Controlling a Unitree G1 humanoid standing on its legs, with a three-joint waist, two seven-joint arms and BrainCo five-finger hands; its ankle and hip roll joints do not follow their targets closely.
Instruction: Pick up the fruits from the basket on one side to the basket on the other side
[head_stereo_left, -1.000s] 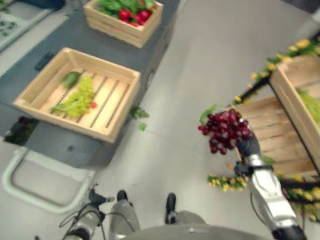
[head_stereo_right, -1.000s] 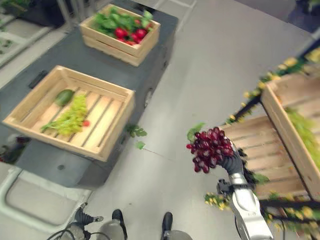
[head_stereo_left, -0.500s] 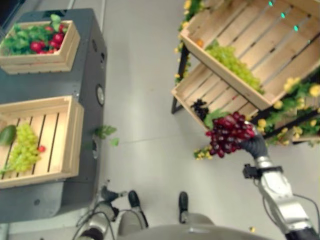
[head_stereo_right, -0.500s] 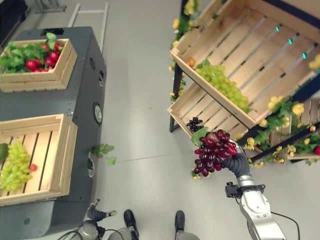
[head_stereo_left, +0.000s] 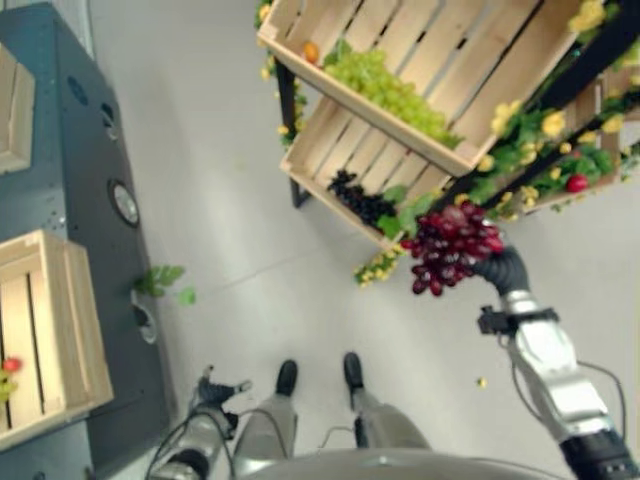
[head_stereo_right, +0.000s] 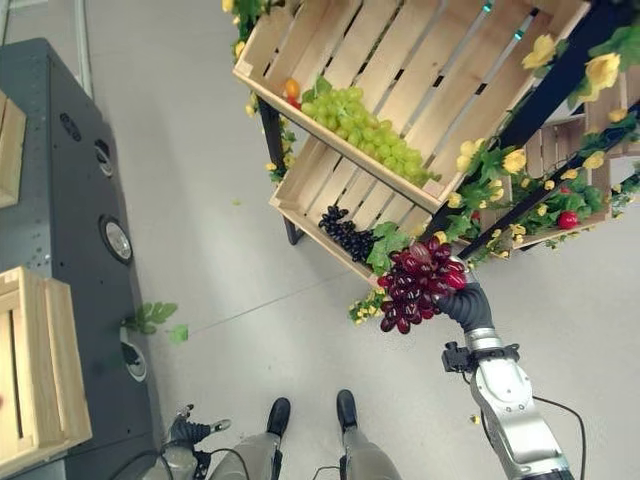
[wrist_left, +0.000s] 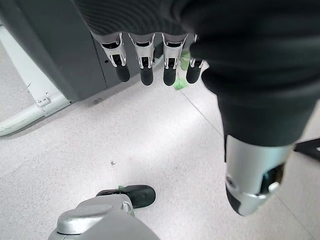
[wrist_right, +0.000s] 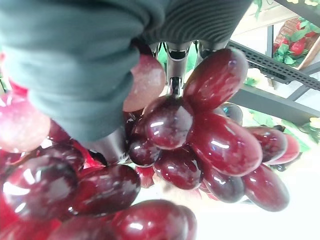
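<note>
A bunch of dark red grapes (head_stereo_right: 418, 288) hangs in the air with my right hand (head_stereo_right: 465, 305) shut on it; in the right wrist view the grapes (wrist_right: 200, 135) bulge out past the curled fingers. The bunch is just in front of the lower shelf crate (head_stereo_right: 300, 195), which holds dark grapes (head_stereo_right: 345, 235). Green grapes (head_stereo_right: 365, 120) lie in the upper shelf crate (head_stereo_right: 440, 70). A light wooden crate (head_stereo_right: 40, 380) stands on the cart at the left. My left hand (wrist_left: 146, 67) hangs low by my side, fingers straight and holding nothing.
A dark grey cart (head_stereo_right: 70, 200) runs along the left. Green leaves (head_stereo_right: 155, 318) lie on the floor beside it. The black shelf frame (head_stereo_right: 560, 80) carries yellow flowers (head_stereo_right: 500, 165); a red fruit (head_stereo_right: 568, 219) sits further right. Grey floor separates cart and shelf.
The camera has swung right: the cart and its crates slid toward the left edge, the shelf came to the middle. My right hand still holds the grapes, near the lower shelf crate.
</note>
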